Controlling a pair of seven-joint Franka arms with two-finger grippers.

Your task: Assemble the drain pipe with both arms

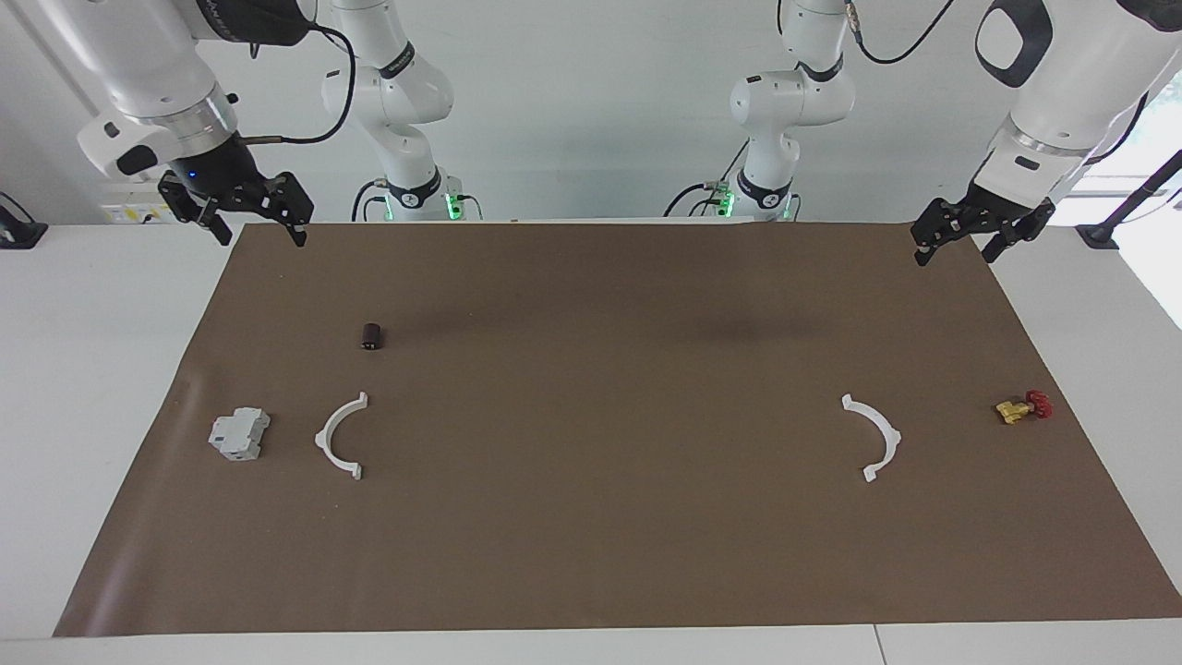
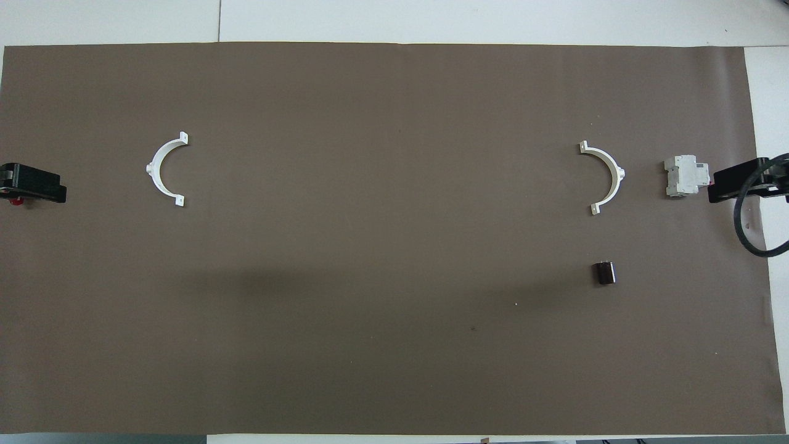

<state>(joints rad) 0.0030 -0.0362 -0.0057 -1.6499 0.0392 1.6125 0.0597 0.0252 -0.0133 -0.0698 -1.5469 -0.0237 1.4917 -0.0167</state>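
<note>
The drain pipe lies as two separate white arcs flat on the brown mat (image 1: 591, 554), far apart. One arc (image 1: 337, 436) (image 2: 607, 176) is toward the right arm's end, beside a grey block. The other arc (image 1: 877, 436) (image 2: 161, 169) is toward the left arm's end. My right gripper (image 1: 261, 235) (image 2: 736, 180) hangs open and empty over the mat's edge at its own end. My left gripper (image 1: 957, 256) (image 2: 34, 183) hangs open and empty over the mat's edge at its end. Neither touches an arc.
A grey breaker block (image 1: 240, 434) (image 2: 684, 176) stands beside the right-end arc. A yellow valve with red handle (image 1: 1023, 407) lies beside the left-end arc. A small dark cylinder (image 1: 371, 336) (image 2: 605, 273) lies nearer to the robots than the right-end arc. Two smaller arms (image 1: 406, 175) stand at the robots' edge.
</note>
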